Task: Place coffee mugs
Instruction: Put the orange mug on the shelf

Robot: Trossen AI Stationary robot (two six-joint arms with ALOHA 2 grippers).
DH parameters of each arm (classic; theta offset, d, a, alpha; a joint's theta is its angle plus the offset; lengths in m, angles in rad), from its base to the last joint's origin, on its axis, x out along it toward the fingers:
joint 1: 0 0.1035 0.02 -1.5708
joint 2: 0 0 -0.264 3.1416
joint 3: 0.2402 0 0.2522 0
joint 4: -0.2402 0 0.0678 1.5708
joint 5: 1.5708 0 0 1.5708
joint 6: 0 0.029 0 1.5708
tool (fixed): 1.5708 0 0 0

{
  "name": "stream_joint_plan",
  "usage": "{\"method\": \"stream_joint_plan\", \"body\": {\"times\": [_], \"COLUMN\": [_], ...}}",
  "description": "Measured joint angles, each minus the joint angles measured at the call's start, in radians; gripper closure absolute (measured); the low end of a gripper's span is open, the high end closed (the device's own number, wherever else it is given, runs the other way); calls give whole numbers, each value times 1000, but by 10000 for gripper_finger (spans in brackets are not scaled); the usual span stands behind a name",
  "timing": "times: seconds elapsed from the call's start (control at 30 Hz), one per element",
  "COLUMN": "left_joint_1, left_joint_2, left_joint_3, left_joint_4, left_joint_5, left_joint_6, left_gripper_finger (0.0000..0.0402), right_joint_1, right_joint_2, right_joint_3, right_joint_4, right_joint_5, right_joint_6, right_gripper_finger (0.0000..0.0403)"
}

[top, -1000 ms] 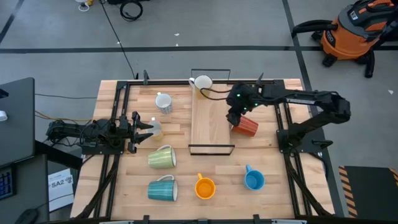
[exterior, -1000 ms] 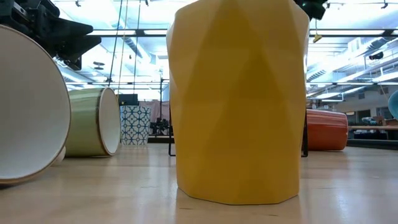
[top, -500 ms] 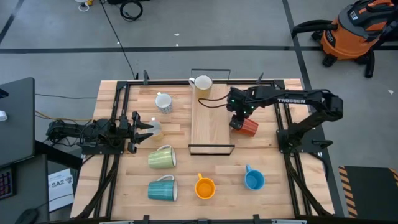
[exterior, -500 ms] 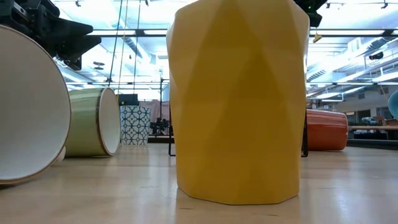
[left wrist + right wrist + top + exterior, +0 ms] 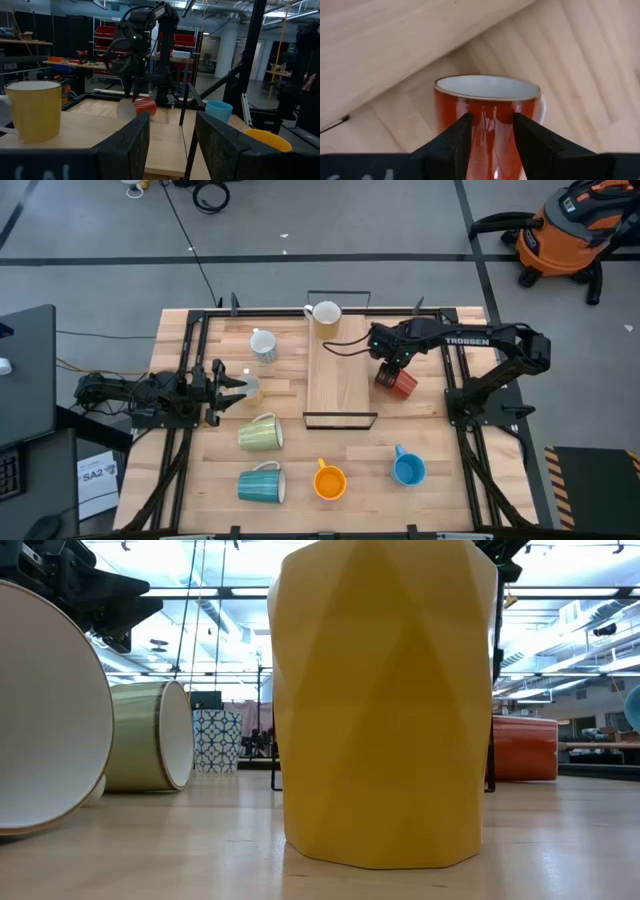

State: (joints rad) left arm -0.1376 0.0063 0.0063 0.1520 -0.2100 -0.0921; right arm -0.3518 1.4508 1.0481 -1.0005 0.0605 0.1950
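A red-orange mug, white inside, lies on its side just right of the wooden board. My right gripper stands over it, pointing down, fingers open; in the right wrist view its fingers show in front of the mug's wall, and the handle points sideways. My left gripper waits open at the table's left, beside a tan mug. White, yellow, pale green, teal, orange and blue mugs are scattered around. My right gripper comes from above at the side wall of the red-orange mug, which lies on the table. The gap between the fingers is narrower than the mug. Whether the fingertips touch the wall, I cannot tell.
The board has black wire ends at its far and near edges. Black frame rails run along both table sides. The orange mug fills the low view, with the pale green mug behind it. Bare wood lies right of the red-orange mug.
My right gripper has shifted a little toward the table's right edge, and has come lower and turned over the red-orange mug. The mug has turned a little where it lay.
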Motion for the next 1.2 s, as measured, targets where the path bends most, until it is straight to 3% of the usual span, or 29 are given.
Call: {"method": "stream_joint_plan", "body": {"times": [0.43, 0.63, 0.97, 1.2], "left_joint_1": [0, 0, 0, 0], "left_joint_2": [0, 0, 0, 0], "left_joint_3": [0, 0, 0, 0], "left_joint_4": [0, 0, 0, 0], "left_joint_5": [0, 0, 0, 0], "left_joint_6": [0, 0, 0, 0], "left_gripper_finger": [235, 235, 235, 235], "right_joint_1": [-123, -156, -215, -272], "right_joint_2": [2, -2, -3, 26], "right_joint_3": [-2, 66, 195, 195], "right_joint_4": [60, 55, 64, 47], "right_joint_5": [0, -87, -173, -274], "right_joint_6": [-89, -200, -595, -735], "right_gripper_finger": [253, 253, 253, 253]}}
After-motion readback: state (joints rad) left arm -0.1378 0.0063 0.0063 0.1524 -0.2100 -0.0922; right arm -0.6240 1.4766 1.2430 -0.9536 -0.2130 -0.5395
